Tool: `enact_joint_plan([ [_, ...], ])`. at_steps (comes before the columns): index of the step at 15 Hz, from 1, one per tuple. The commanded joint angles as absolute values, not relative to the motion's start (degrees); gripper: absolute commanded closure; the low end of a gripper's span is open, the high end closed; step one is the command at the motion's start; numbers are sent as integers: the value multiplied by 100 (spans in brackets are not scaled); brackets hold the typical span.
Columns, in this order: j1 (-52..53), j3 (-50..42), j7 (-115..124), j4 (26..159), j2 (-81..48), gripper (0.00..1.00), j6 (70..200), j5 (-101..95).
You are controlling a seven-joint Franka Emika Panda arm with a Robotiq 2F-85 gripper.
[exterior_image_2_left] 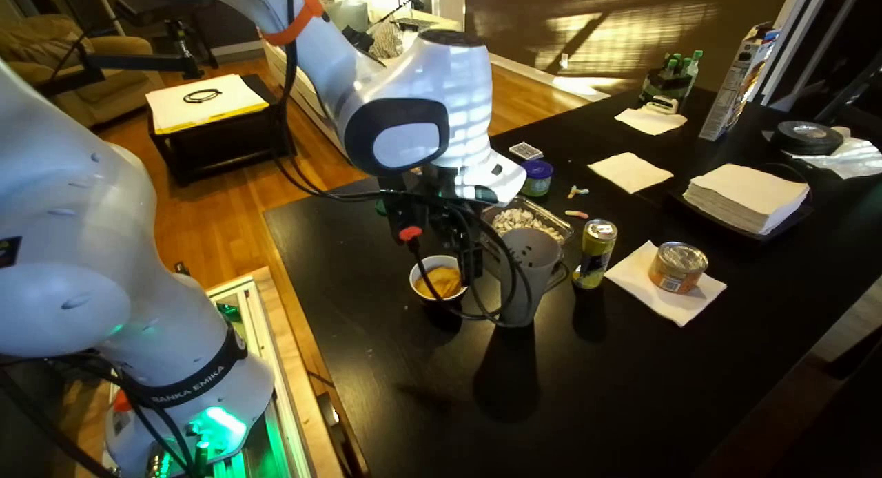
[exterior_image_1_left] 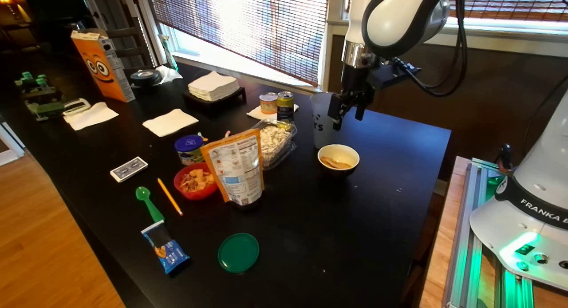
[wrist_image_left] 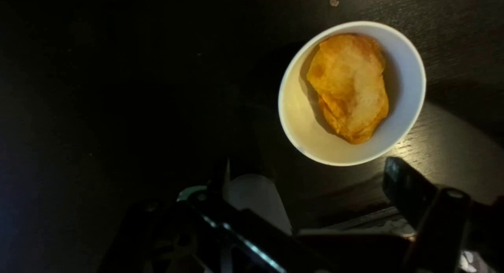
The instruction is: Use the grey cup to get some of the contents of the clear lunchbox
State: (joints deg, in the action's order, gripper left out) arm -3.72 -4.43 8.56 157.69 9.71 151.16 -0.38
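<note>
The grey cup stands upright on the black table in both exterior views; in the wrist view part of it shows behind a finger. The clear lunchbox sits beside it, filled with whitish pieces; in the wrist view only a sliver shows at the bottom, mostly hidden. My gripper is open, fingers pointing down, with nothing between them. It hovers near the cup's upper part, on the bowl's side; in the wrist view the fingertips are wide apart. Whether it touches the cup I cannot tell.
A small bowl with yellowish chips stands close to the cup. A tall snack bag stands in front of the lunchbox. A drink can and a tin stand on its far side. A red bowl is further off.
</note>
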Motion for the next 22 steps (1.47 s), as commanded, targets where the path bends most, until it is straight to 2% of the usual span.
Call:
enact_joint_plan([
  [1, -322, -550, 441, 15663, 518, 0, 15620, 558],
  [12, -313, -426, -648, 15358, -518, 0, 16844, 2006],
  [22, -697, 129, -1267, 14803, -1505, 0, 17682, 3001],
])
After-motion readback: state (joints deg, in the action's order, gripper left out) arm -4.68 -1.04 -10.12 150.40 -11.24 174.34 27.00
